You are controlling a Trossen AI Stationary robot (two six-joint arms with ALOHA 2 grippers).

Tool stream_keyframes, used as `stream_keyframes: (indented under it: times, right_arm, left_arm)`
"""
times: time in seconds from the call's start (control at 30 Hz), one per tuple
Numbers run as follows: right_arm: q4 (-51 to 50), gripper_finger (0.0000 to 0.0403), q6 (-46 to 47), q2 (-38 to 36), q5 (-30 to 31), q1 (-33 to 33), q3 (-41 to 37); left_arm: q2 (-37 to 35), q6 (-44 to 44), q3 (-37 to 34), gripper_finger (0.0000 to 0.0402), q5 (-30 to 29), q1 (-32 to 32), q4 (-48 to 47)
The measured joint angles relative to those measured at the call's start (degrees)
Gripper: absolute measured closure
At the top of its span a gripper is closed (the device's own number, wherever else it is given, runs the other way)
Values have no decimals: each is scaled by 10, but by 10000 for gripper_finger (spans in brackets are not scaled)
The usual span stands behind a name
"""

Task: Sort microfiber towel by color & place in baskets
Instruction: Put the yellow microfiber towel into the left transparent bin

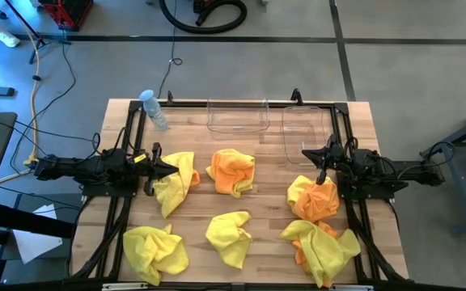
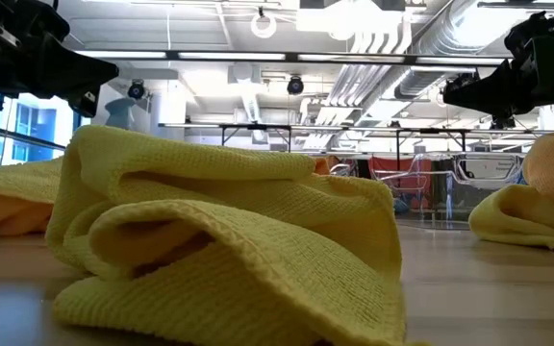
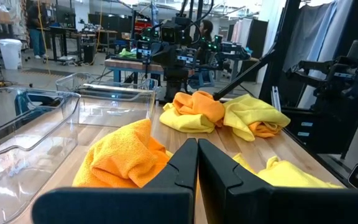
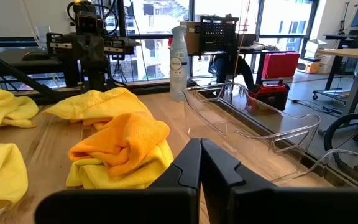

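Yellow towel (image 2: 229,240) fills my low camera; six cloths lie loose on the table (image 1: 273,182), both baskets (image 1: 237,115) bare at the far edge. I see both pincers, left (image 1: 168,169) and right (image 1: 320,156), pressed together and holding nothing, apparently parked before the first pick.

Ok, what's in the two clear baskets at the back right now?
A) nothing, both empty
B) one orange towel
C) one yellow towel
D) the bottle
A: in the high view both baskets show only bare wood through them; every towel lies on the table.
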Motion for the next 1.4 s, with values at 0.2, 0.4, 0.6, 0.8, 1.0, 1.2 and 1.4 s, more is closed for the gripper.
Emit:
stream_keyframes:
  times: [0.2,0.4,0.6,0.8,1.0,1.2,1.4]
  right_arm:
    - [0,402,0,0,0,0,0]
    - [0,402,0,0,0,0,0]
    - [0,402,0,0,0,0,0]
    - [0,402,0,0,0,0,0]
    - [0,402,0,0,0,0,0]
    - [0,402,0,0,0,0,0]
    - [0,402,0,0,0,0,0]
  left_arm:
    - [0,54,0,402,-26,0,0]
    - [0,55,0,401,-32,0,5]
    - [0,51,0,402,-32,0,4]
    - [0,51,0,402,-32,0,5]
    - [0,-9,0,391,-82,0,9]
    - [0,-39,0,313,-115,0,15]
    - [0,-48,0,226,-120,0,16]
